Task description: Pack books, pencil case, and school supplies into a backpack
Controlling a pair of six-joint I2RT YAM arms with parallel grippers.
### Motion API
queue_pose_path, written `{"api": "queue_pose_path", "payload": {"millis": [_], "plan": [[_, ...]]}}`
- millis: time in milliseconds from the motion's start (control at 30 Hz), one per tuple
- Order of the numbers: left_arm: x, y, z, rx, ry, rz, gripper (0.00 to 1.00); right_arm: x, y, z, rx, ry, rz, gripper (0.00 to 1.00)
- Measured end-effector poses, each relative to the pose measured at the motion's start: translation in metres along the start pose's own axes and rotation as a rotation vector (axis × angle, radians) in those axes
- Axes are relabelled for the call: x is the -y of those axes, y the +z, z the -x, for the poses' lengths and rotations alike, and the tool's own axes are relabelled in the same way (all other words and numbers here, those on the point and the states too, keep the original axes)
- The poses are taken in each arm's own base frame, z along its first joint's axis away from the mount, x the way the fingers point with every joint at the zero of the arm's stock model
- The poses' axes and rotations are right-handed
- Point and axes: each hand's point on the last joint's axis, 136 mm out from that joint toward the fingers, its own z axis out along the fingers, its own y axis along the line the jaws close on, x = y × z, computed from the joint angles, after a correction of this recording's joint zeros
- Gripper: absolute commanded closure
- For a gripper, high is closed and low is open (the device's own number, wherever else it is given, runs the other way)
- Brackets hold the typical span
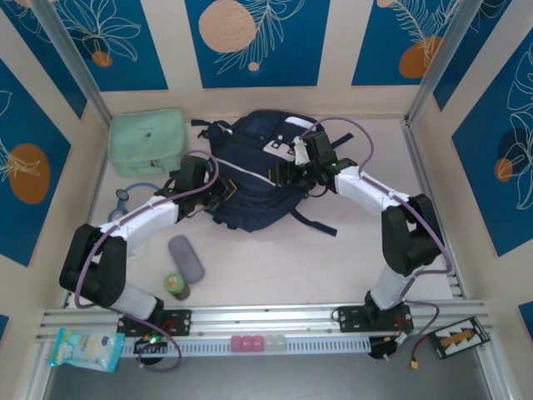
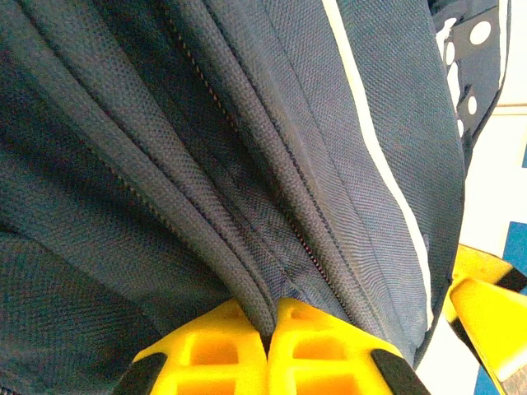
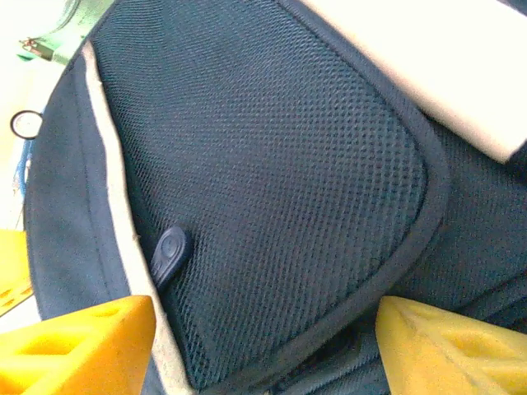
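My left gripper (image 2: 268, 329) is clamped shut on a raised fold of the backpack (image 1: 250, 175), pinching the corded seam beside a zipper track. I judge that this hold anchors and lifts the cloth so that a compartment can be opened. My right gripper (image 3: 263, 350) stands with its jaws wide apart over the mesh pocket (image 3: 272, 181) and holds nothing; a dark blue zipper pull (image 3: 169, 253) lies near one of its fingers. The backpack lies mid-table. It is coarse woven navy fabric, soft and slack, edged with white trim (image 2: 387, 189). The school supplies case (image 1: 186, 259), smooth, greyish-purple and round-ended, rests on the table (image 1: 291, 258) beside my left arm, not yet packed.
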Motion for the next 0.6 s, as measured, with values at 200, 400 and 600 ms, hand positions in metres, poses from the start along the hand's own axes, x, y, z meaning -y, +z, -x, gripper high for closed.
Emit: {"api": "queue_pose_path", "payload": {"millis": [200, 400, 600], "plan": [[0.002, 0.002, 0.0, 0.001, -0.007, -0.009, 1.0, -0.006, 0.007, 0.006, -0.013, -0.032, 0.005, 0.28], [-0.002, 0.007, -0.002, -0.01, -0.013, 0.003, 1.0, -0.014, 0.005, -0.025, -0.06, -0.072, 0.01, 0.29], [-0.003, 0.009, -0.003, -0.017, -0.014, 0.002, 1.0, -0.04, -0.009, -0.056, -0.108, -0.15, 0.042, 0.36]]}}
